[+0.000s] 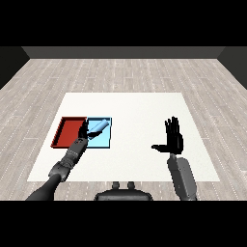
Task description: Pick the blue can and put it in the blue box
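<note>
A white table [144, 103] stood on a pale wooden floor [120, 72], with dark walls [120, 52] closing the far end of the room. On the left part of the table two shallow trays lay side by side, touching along one edge: a red tray [65, 132] on the outside and a light blue tray [105, 141] just to its right. The blue can [99, 126] was over the blue tray, lying tilted with its upper end pointing toward the far right corner of that tray and its lower end at the left hand [84, 131]. It was pale blue, close in colour to the tray beneath it, so its outline was hard to separate from the tray floor, and whether it rested on the tray or was lifted a little above it could not be told. The left forearm [70, 157] reached in from the lower left corner and crossed the near edge of the trays about where the two met, and the left hand was curled round the lower end of the can. The right hand [173, 140] was well apart from the trays, raised over the right part of the table, with its fingers straight and pointing upward, its thumb stuck out to the left, and nothing in it. The right forearm [182, 176] rose beneath it from the lower right.
</note>
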